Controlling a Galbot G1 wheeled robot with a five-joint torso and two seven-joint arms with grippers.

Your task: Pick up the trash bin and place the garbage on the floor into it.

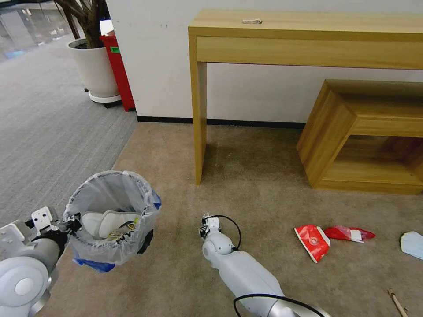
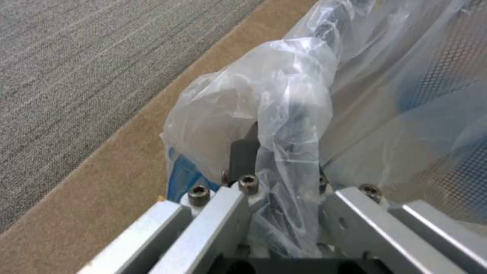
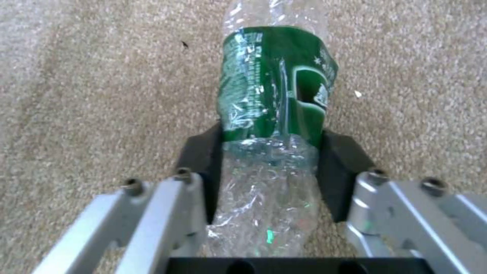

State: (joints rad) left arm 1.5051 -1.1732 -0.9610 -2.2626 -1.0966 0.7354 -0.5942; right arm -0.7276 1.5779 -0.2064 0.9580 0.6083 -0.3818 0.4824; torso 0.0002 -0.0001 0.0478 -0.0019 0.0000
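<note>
Beige floor (image 1: 246, 176) runs to a white wall with a wooden desk (image 1: 308, 39). Head view: the left gripper (image 1: 72, 224) holds the trash bin (image 1: 112, 215) aloft at near left, white slippers (image 1: 108, 222) inside; red wrappers (image 1: 326, 237) lie right. Left wrist: fingers (image 2: 243, 156) pinch the bin's bagged rim (image 2: 289, 114). Right wrist: the right gripper (image 3: 271, 167) clamps a crushed green-labelled plastic bottle (image 3: 276, 99) over the carpet.

1. You're looking at an office-like room: beige carpet (image 1: 246, 185) meets grey ribbed carpet (image 1: 48, 127).
2. A wooden console desk (image 1: 308, 39) and low wooden shelf unit (image 1: 365, 136) stand against a white wall (image 1: 150, 57).
3. A potted plant (image 1: 92, 57) stands beyond.
</note>
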